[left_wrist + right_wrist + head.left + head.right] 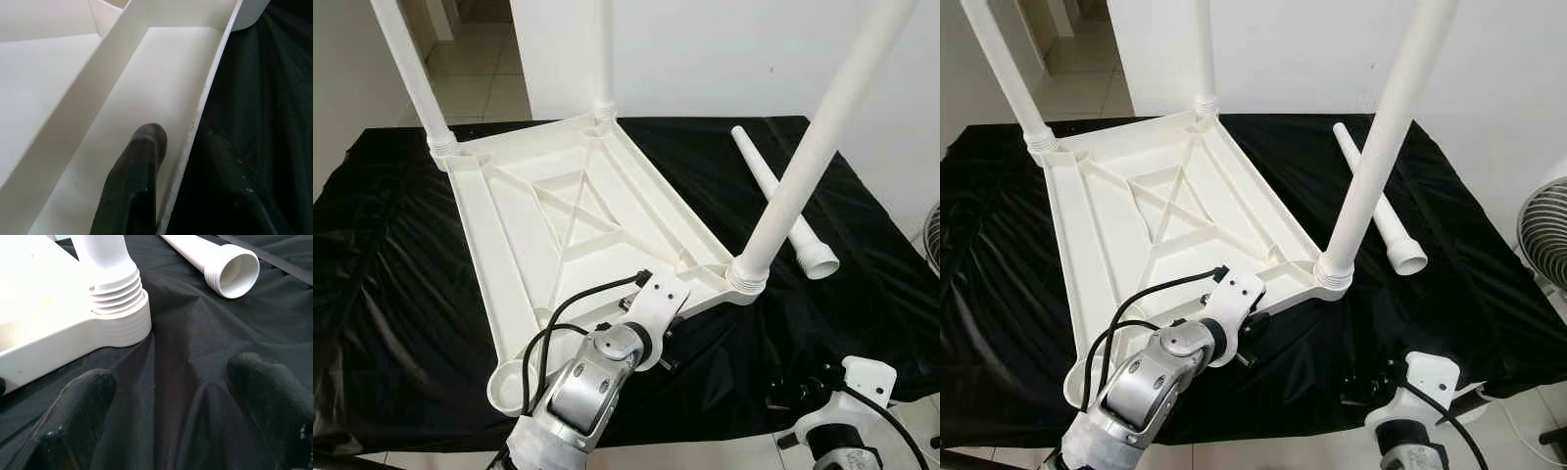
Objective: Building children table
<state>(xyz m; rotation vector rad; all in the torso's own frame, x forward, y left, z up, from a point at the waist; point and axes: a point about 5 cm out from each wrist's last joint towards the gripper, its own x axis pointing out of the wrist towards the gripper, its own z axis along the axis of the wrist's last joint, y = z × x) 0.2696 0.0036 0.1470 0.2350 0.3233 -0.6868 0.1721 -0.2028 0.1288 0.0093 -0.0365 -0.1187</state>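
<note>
Black cloth [401, 294] is covering the work surface, with white walls and a tiled floor lying behind. On it a white plastic tabletop [548, 235] is lying upside down, ribbed underside facing up. Three white legs are standing screwed into its corners: a far-left leg [411, 69], a far leg [602, 59] and a near-right leg [813, 147]. The near-left corner socket [509, 377] is sitting open with no leg in it. A loose leg [783, 201] is lying on the cloth to the right of the tabletop, its threaded open end pointing toward the robot.

Left gripper [178, 152] is sitting at the tabletop's near edge; one black finger [137, 176] is resting inside the rim channel, the other finger [230, 186] is lying outside over the cloth, so the jaws are straddling the rim wall. Whether they are pinching it cannot be told.

Right gripper [166, 421] is hovering low over the cloth near the near-right leg's base, fingers spread wide, holding nothing.
</note>
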